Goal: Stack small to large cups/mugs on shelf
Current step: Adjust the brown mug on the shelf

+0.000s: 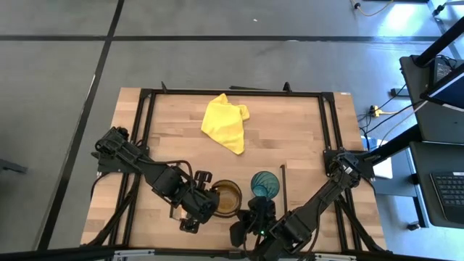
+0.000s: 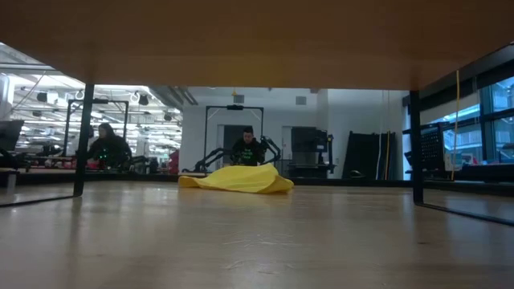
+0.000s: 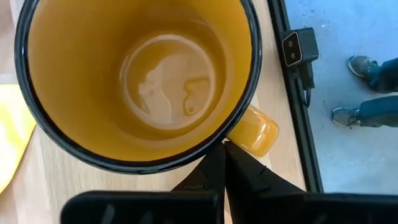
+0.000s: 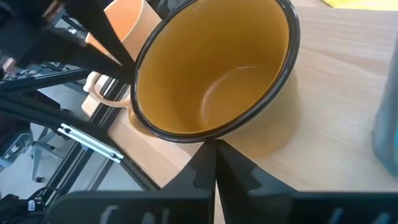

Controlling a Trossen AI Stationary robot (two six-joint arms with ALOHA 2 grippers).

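The wide amber-brown mug sits at the desk's near edge beside the tall teal ribbed tumbler. My left fingers and right fingers look pinched together, holding nothing; a nudge could tip it.

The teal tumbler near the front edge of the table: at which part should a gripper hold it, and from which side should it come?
Grip the teal tumbler by its rim, coming from straight above. It stands upright with its mouth open upward and shows no handle. The amber mug stands close on one side, and the right gripper sits just in front, so a sideways approach looks crowded. One finger inside and one outside the wall would probably be safest.
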